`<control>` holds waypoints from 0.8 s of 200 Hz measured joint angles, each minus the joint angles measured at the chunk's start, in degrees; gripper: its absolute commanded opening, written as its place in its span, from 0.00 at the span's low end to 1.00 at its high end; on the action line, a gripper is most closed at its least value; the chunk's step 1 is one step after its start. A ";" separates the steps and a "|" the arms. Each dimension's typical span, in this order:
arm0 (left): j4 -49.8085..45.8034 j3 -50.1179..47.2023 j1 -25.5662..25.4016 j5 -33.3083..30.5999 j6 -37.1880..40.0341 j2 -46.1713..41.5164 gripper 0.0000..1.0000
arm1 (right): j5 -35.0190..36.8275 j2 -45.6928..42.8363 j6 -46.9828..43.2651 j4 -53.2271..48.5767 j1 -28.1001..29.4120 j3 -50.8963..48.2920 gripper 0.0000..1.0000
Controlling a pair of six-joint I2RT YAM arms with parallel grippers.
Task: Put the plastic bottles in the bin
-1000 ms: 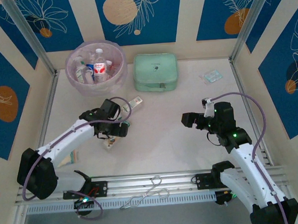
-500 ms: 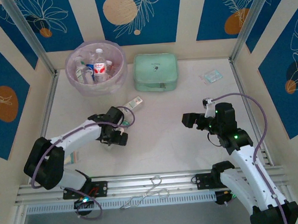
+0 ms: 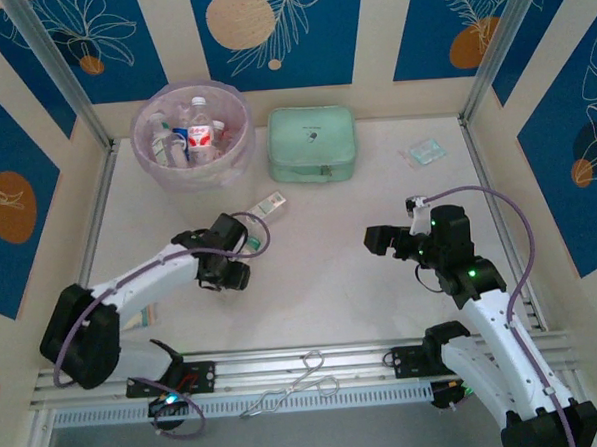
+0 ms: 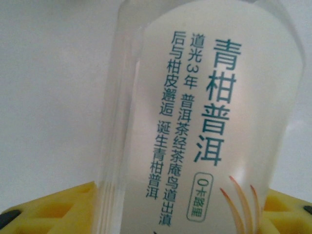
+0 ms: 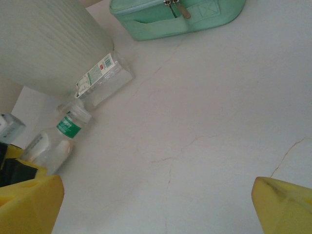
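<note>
white-cap bottle (image 4: 195,122): clear, white label, teal Chinese print. sits left of table (image 3: 322,292) centre, left gripper (image 3: 229,274) pads snug both sides, gripping it. bin (image 3: 150,156) at far-left corner, several bottles (image 3: 199,129) inside. right gripper (image 5: 156,204) jaws wide apart.

Off-task items on the pale table (image 3: 330,252): 1 zip case, 2 packets, 1 wire tool.
The mint green zip case (image 3: 311,144) lies flat near the back wall, zipper pull toward the near side. The small flat clear packet (image 3: 422,153) lies well apart from it, near the right-hand frame post (image 3: 500,48). A bent metal wire tool (image 3: 297,382) rests on the aluminium rail (image 3: 385,351) at the near edge. The cream walls carry blue panels (image 3: 314,32) with orange discs and white leaf drawings.
</note>
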 measured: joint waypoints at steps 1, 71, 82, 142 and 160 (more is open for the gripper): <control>-0.07 0.04 -0.02 0.15 0.04 -0.22 0.43 | 0.00 0.00 0.02 0.00 0.00 0.00 0.99; -8.31 22.99 -0.96 4.98 2.95 -13.53 0.23 | -0.09 0.85 1.05 1.31 0.00 -0.22 0.99; -9.38 29.11 -0.87 4.31 3.72 -12.63 0.20 | -0.17 1.66 1.09 1.68 0.02 -0.22 0.99; -10.82 51.74 11.50 4.79 7.54 1.97 0.08 | -0.15 1.51 0.96 1.27 0.02 -0.20 0.99; -10.58 57.55 15.96 5.73 7.56 8.52 0.06 | 0.07 0.59 0.55 0.31 0.02 -0.20 0.99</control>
